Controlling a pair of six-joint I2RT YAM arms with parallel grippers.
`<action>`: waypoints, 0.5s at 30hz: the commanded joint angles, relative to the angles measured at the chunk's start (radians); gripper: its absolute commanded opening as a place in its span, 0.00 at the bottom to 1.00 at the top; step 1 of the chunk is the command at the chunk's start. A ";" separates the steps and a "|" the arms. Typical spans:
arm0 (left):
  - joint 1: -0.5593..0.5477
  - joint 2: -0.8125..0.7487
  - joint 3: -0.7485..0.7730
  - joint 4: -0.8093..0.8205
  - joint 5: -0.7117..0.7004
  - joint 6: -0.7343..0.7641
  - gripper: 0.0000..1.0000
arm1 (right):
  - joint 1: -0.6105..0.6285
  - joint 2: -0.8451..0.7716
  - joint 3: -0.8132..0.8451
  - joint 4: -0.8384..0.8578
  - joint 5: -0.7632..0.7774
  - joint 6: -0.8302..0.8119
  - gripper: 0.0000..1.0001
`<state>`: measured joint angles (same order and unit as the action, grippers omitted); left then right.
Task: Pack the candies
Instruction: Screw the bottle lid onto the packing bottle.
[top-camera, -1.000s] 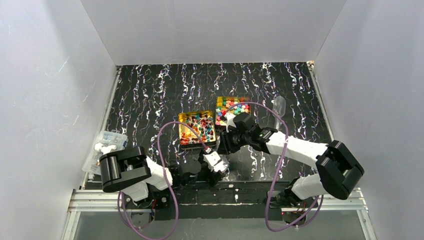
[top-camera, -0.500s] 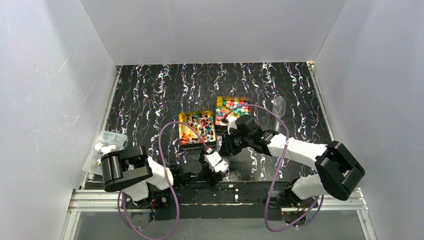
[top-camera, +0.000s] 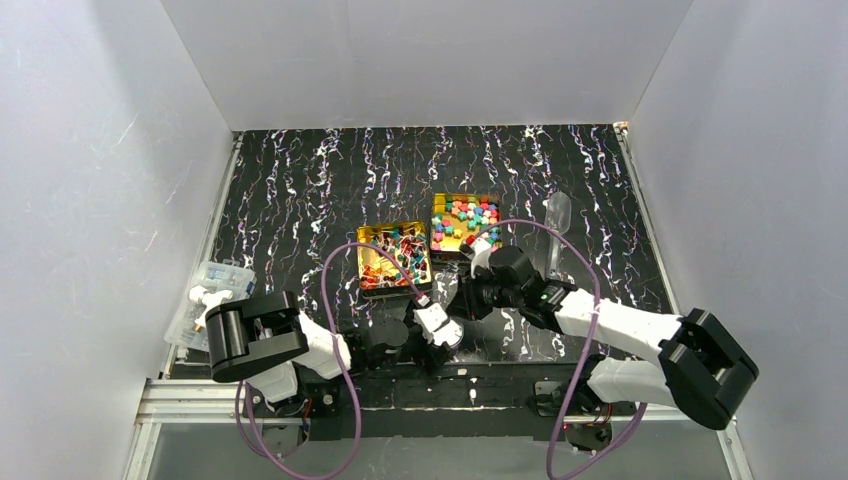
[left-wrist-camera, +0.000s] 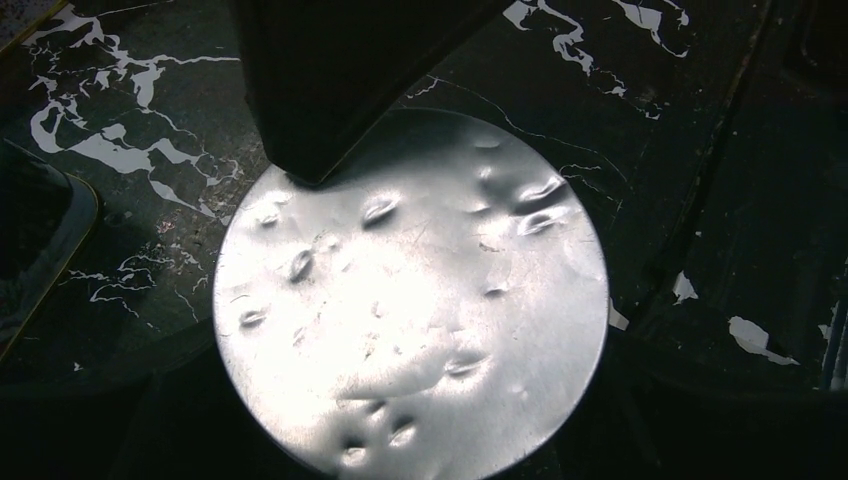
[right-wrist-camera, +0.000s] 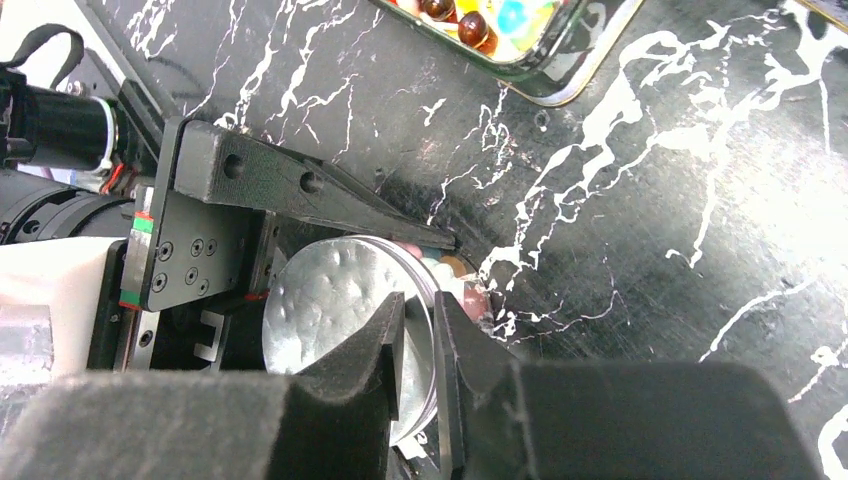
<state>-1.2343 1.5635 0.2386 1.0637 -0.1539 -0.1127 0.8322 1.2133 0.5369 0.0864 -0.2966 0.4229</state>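
The candies fill two square gold tins: round-headed ones on white sticks in the left tin (top-camera: 395, 255), small bright ones in the right tin (top-camera: 465, 220). A round silvery lid (left-wrist-camera: 410, 300) covers a low round container at the near edge. A few candies (right-wrist-camera: 470, 295) peek out under its rim. My left gripper (top-camera: 440, 335) lies low, with its fingers (right-wrist-camera: 300, 185) on either side of the container. My right gripper (right-wrist-camera: 420, 330) is shut on the edge of the lid (right-wrist-camera: 330, 300), and its finger (left-wrist-camera: 330, 90) shows in the left wrist view.
A clear plastic box (top-camera: 210, 295) with a white item lies at the left table edge. A clear scoop (top-camera: 557, 225) lies to the right of the tins. White walls close in three sides. The corner of a tin (right-wrist-camera: 520, 50) lies just beyond the lid.
My right gripper has shifted only slightly at the lid's rim. The left arm has barely moved.
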 joint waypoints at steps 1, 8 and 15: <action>0.055 0.018 0.023 -0.107 -0.130 -0.060 0.52 | 0.077 -0.085 -0.086 -0.096 -0.071 0.096 0.22; 0.070 0.019 0.050 -0.154 -0.158 -0.065 0.52 | 0.145 -0.231 -0.153 -0.122 0.001 0.188 0.21; 0.077 0.025 0.074 -0.187 -0.176 -0.060 0.52 | 0.212 -0.390 -0.178 -0.195 0.072 0.269 0.20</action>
<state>-1.2316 1.5627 0.2813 1.0016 -0.1299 -0.1318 0.9527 0.8951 0.3759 0.0189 -0.0441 0.5716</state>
